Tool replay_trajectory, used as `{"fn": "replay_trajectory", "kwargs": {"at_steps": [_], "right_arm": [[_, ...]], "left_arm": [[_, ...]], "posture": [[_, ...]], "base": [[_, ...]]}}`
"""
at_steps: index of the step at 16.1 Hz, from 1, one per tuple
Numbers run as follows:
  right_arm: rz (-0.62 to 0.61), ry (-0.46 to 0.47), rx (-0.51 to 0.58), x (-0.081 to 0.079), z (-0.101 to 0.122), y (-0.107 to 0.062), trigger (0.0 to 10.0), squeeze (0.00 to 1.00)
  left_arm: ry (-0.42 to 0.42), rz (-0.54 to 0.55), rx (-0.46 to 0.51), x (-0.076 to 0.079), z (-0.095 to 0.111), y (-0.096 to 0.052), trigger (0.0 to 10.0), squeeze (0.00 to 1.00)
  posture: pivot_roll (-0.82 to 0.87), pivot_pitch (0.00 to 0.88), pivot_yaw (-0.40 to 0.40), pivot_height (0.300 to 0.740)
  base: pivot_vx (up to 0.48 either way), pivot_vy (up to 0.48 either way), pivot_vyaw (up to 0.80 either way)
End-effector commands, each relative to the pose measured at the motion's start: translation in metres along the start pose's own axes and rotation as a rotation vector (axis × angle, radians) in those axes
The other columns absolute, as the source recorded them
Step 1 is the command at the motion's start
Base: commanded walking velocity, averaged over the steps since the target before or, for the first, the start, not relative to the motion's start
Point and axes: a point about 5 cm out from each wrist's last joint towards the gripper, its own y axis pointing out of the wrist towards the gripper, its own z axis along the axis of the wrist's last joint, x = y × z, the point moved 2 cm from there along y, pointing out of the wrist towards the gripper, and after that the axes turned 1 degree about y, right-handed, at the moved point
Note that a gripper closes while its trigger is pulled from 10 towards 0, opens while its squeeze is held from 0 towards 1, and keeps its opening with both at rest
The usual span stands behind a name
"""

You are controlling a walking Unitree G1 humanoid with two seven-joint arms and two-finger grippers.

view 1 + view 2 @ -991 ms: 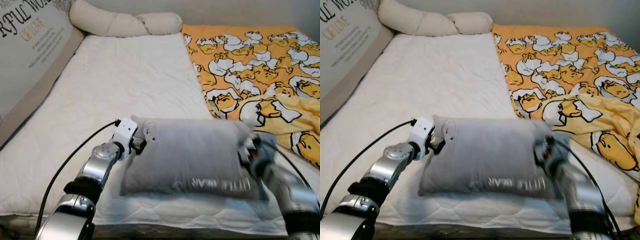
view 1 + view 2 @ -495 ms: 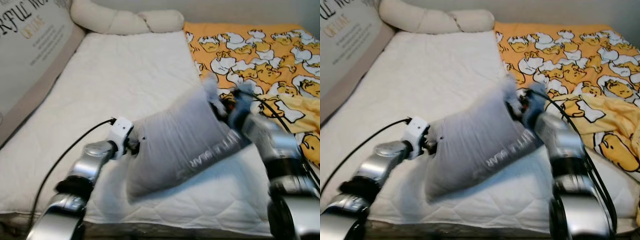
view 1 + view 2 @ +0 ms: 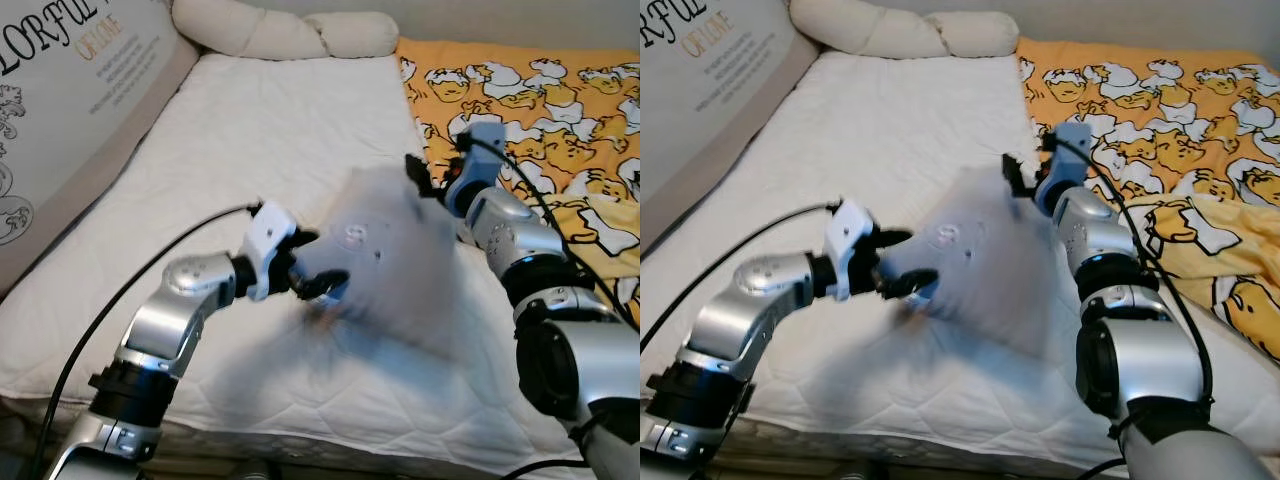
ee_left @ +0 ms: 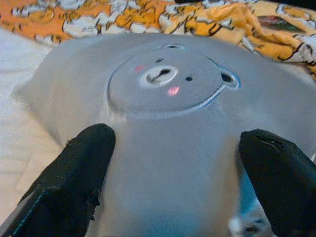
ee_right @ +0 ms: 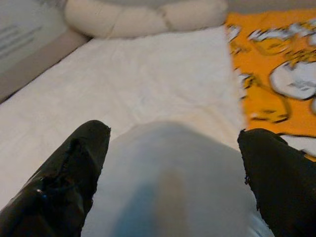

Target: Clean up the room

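A: Where's the soft grey bear-face pillow?
B: Mid-air, blurred, above the white quilted mattress. Left gripper and right gripper both gape, fingers spread, holding nothing.
A: It should land on the near half of the mattress.
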Motion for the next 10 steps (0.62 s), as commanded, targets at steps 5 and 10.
{"fn": "replay_trajectory", "kwargs": {"at_steps": [5, 10], "right_arm": [[-0.067, -0.009, 0.058, 0.029, 0.011, -0.008, 10.0, 1.0], [-0.069, 0.141, -0.029, 0.051, -0.047, -0.029, 10.0, 1.0]], "left_arm": [[0.041, 0.059, -0.107, -0.012, -0.004, -0.02, 10.0, 0.15], [-0.178, 0.361, -0.008, -0.066, -0.009, -0.02, 10.0, 1.0]], "posture": [[-0.06, 0.0, 0.013, 0.74], [-0.08, 0.0, 0.043, 0.74]], "base": [[0.0, 0.0, 0.0], [0.0, 0.0, 0.0]]}}
